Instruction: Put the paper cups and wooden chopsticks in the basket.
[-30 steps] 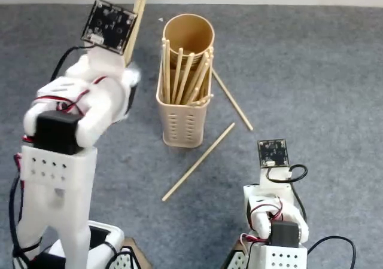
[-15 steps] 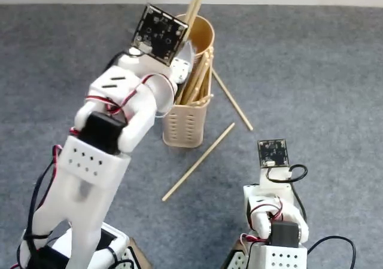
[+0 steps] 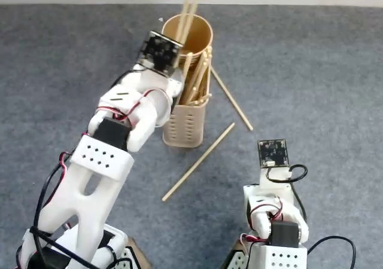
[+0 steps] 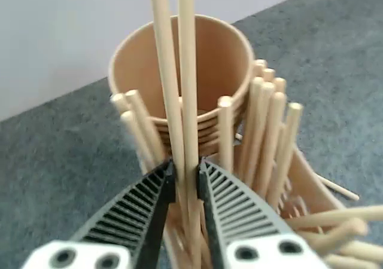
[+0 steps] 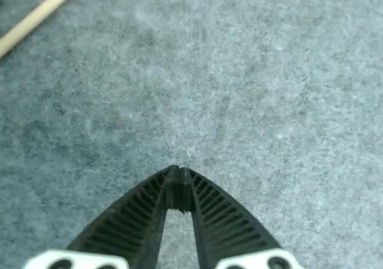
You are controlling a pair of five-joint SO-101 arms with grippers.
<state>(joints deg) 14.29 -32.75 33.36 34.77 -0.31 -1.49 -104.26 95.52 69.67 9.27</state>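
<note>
1. High view: The left arm has swung over from the left side to the basket. The held sticks now stand up by the cups. The cups sit in the far end of the basket, with many other sticks packed in beside them. One loose stick lies on the mat near the basket. Another loose stick lies just beside the basket. The right arm has not moved.
2. Left wrist view: The left gripper has its fingers starting to loosen on the held sticks. Their low ends seem to reach down into the basket. I think letting go now would drop them in.
3. Right wrist view: The right gripper has its fingers pressed together with nothing between them. It hangs over bare mat, with a loose stick a little way off. Two sticks are left to pick up.
</note>
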